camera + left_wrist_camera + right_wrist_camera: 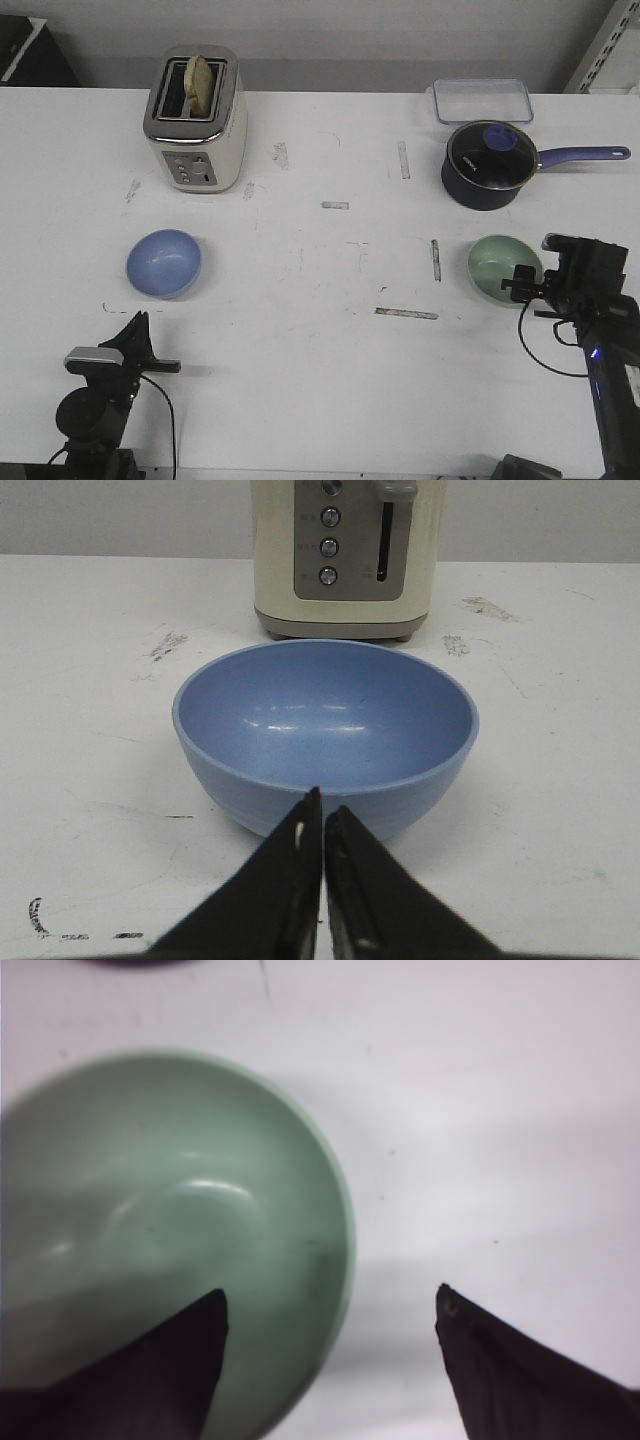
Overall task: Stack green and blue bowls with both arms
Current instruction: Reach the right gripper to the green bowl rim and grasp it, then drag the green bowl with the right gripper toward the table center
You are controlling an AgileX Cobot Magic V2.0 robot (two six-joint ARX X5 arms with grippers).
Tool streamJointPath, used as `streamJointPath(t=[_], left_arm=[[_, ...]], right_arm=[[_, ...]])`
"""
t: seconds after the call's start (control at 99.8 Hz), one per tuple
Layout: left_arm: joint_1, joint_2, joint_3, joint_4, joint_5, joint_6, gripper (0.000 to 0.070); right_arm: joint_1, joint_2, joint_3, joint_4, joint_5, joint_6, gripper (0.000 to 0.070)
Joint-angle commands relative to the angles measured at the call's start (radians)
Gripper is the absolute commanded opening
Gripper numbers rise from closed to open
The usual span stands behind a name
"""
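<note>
overhead, right tool (330, 1305) straddles green bowl (150, 1230) rim, spread.

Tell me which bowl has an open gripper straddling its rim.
The green bowl: the right gripper is open across its rim. The left gripper is shut, short of the blue bowl.

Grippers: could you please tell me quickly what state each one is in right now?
Left tool: closed, empty, just short of the blue bowl.
Right tool: open, straddling the green bowl's rim.
</note>
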Motion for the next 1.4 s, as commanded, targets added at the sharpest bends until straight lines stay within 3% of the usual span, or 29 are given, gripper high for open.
streamJointPath(t=[0.0,0.06,0.18,0.301,0.531,0.822,1.062,1.393], left_arm=[[0.001,-0.001,-0.021,0.01,-0.002,0.005,0.0002],[0.001,-0.001,-0.021,0.011,-0.002,0.005,0.0001],[0.001,-0.001,-0.021,0.011,-0.002,0.005,0.0001],[0.001,-0.001,-0.021,0.011,-0.002,0.004,0.0001],[0.001,-0.001,-0.021,0.011,-0.002,0.005,0.0001],[0.001,-0.001,-0.021,0.011,-0.002,0.004,0.0001],[0.001,-0.001,-0.021,0.011,-0.002,0.005,0.0001],[0.001,-0.001,-0.021,0.01,-0.002,0.005,0.0001]], right_arm=[[-0.005,0.038,0.012,0.023,-0.003,-0.019,0.0443],[-0.005,0.061,0.012,0.038,-0.003,-0.019,0.0395],[-0.005,0.091,0.012,0.063,-0.003,-0.019,0.0231],[-0.005,0.097,0.012,0.081,-0.003,-0.019,0.0],[-0.004,0.082,0.023,0.097,-0.002,-0.016,0.0],[0.077,-0.031,0.14,0.063,-0.113,0.034,0.0],[0.37,-0.09,0.175,0.057,-0.228,0.085,0.0],[0.831,0.021,0.174,-0.042,-0.199,0.086,0.0]])
